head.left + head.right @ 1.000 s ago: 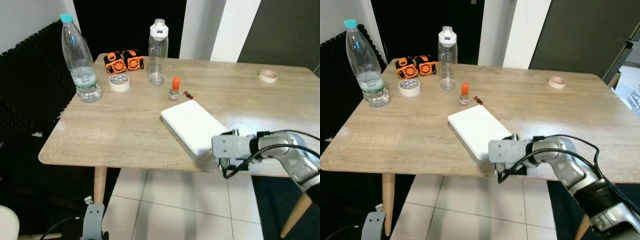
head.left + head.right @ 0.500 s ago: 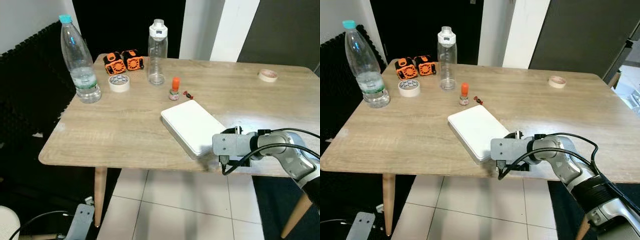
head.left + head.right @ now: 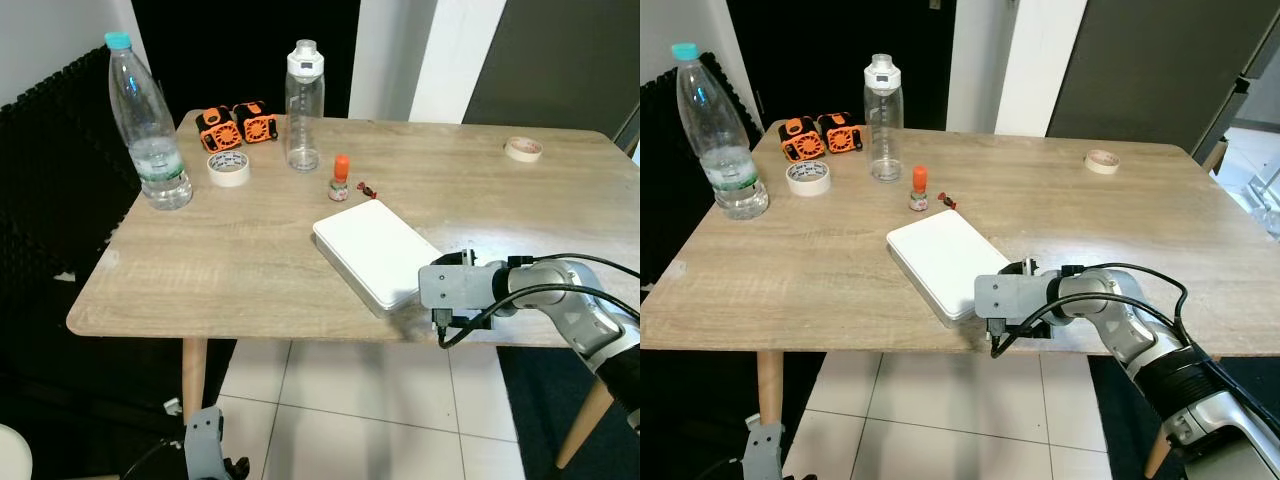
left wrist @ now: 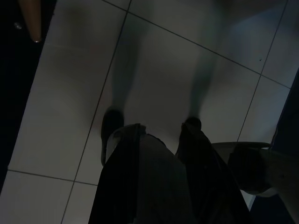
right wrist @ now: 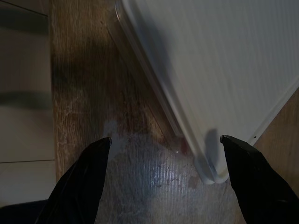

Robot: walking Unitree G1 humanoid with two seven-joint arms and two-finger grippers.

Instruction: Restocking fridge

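A flat white box (image 3: 375, 250) lies on the wooden table (image 3: 230, 260) near its front edge. My right gripper (image 5: 164, 139) hovers low over the table at the box's near corner. It is open, with one finger (image 5: 88, 177) over bare wood and the other (image 5: 247, 177) beside the box's edge, and it holds nothing. Its grey wrist (image 3: 455, 288) covers the fingers in the eye views. A tall water bottle with a teal cap (image 3: 145, 130) and a clear bottle with a white lid (image 3: 303, 110) stand upright at the back left. My left gripper (image 3: 205, 445) hangs idle below the table.
A small orange-capped bottle (image 3: 340, 178) stands just behind the box. A tape roll (image 3: 228, 168) and two orange-black gadgets (image 3: 235, 125) sit at the back left, and another tape roll (image 3: 522, 149) at the back right. Tiled floor (image 4: 154, 70) lies under the table.
The camera has shifted a little. My right gripper has edged forward over the table's front edge, slightly farther from the box corner. The left arm has swung slightly below the table.
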